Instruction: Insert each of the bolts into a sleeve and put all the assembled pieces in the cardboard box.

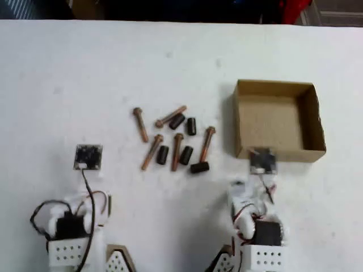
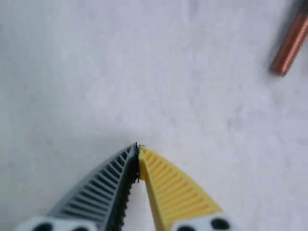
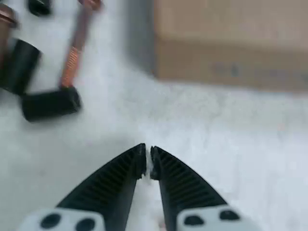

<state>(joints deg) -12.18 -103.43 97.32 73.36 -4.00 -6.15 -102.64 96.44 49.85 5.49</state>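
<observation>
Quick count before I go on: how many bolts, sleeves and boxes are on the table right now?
Bolts: 5
Sleeves: 5
Cardboard box: 1
Total: 11

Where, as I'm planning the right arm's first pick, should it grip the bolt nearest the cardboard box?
Probably mid-shank on the bolt, coming straight down with the right gripper closing across it. It lies flat, head toward the far side, and a black sleeve sits at its near tip, so the ends are poorer grips.
</observation>
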